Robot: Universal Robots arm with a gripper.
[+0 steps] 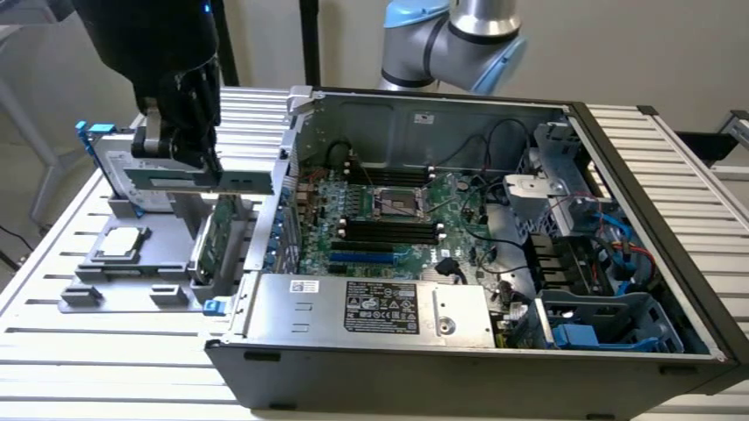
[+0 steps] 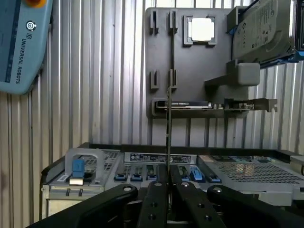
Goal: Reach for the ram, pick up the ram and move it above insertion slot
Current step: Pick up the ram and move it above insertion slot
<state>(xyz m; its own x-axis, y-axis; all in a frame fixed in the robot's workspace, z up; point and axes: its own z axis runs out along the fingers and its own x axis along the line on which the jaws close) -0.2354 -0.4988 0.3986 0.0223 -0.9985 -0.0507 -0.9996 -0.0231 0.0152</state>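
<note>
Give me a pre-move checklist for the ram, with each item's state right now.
1. Gripper shut on the ram: ok.
2. Ram lifted clear of the grey holder tray: ok.
3. Ram straight in the fingers, seen edge-on: ok.
4. Ram above the black memory slots on the motherboard: not ok; it hangs outside the computer case, at the exterior view's left.
5. Slot latches open: cannot tell.

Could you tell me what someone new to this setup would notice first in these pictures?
Probably the open computer case, its green motherboard laid bare across the middle of the exterior view. Next, the dark pincer raised at that view's left, shut on the ram, a thin green stick, above the grey parts holder with its square chip.
</note>
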